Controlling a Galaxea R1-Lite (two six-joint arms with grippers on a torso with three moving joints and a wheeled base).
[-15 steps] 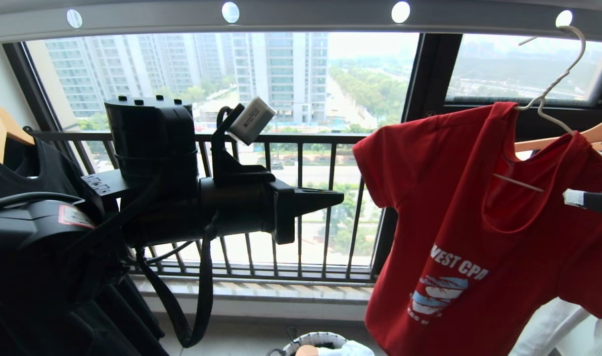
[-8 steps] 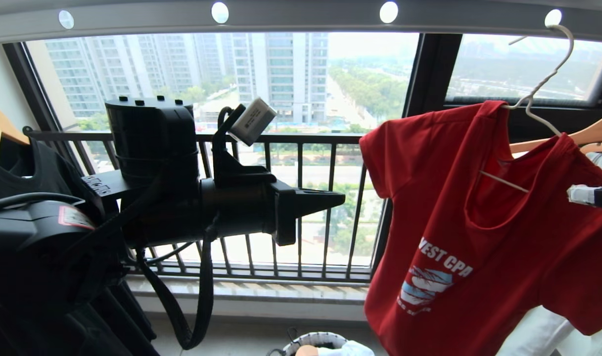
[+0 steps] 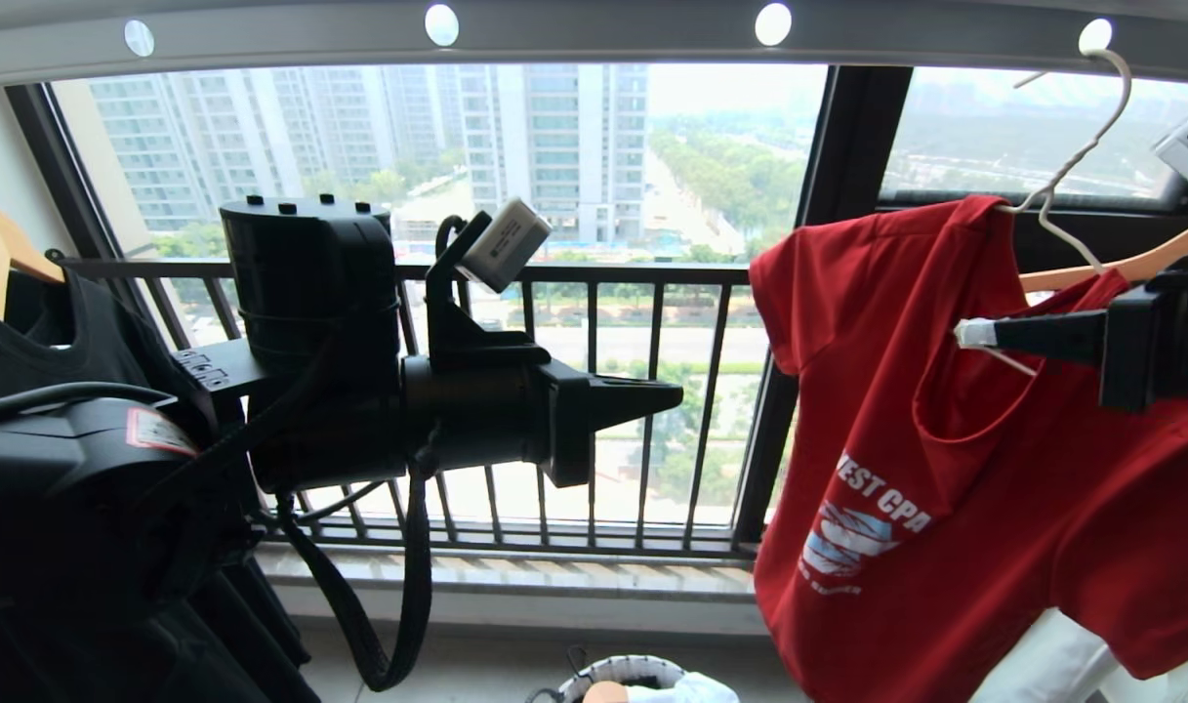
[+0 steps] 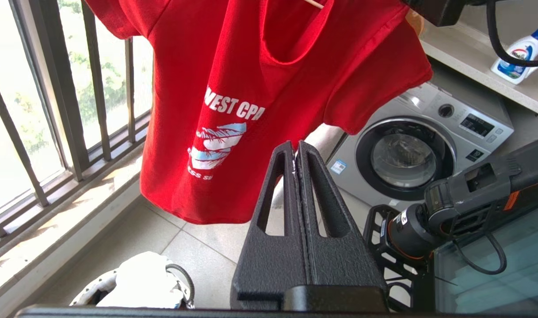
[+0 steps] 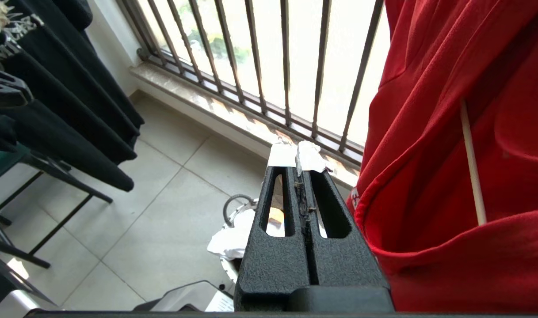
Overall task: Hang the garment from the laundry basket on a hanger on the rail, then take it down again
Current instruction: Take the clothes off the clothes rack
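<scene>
Far left there's a black tee [image 3: 27, 342] on a wooden hanger. The left gripper [image 3: 667, 398] is chunky matte black plastic, wedge-shaped, fingers pressed together on nothing, parked level in front of the barred railing [image 3: 594, 391]. The basket [image 3: 633, 681] peeks in at the bottom with white cloth [image 4: 140, 282] inside. The red shirt [image 3: 945, 469], soft knit with a white-blue print, hangs on the thin wire hanger [image 3: 1072, 166] hooked into the holed grey rail [image 3: 594, 39]. The right gripper [image 3: 974, 334], tape-tipped and closed empty, has now slid in across the collar; a second ago it sat at the edge.
</scene>
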